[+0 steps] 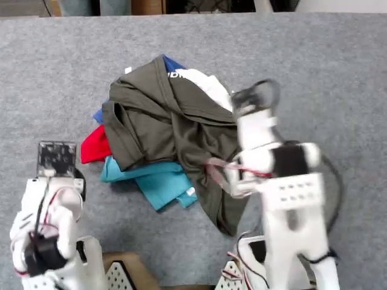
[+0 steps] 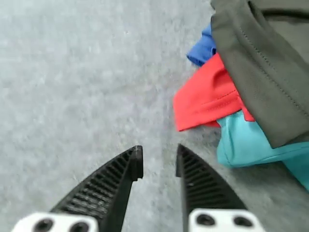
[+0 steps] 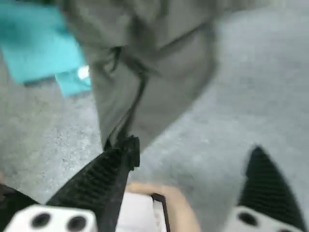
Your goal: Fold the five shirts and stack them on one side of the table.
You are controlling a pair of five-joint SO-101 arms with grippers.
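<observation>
5 shirts lie in 1 loose heap on the desk, none folded, so the job looks to be at its first step: pulling 1 shirt free. The dark olive shirt sits on top, over the blue shirt, white shirt, red shirt and teal shirt. The right tool stands wide apart, released, with the olive hem just ahead of 1 finger; closing on that hem seems the next move. The left tool is slightly parted, holding nothing, above bare desk, with the red shirt near and ahead.
</observation>
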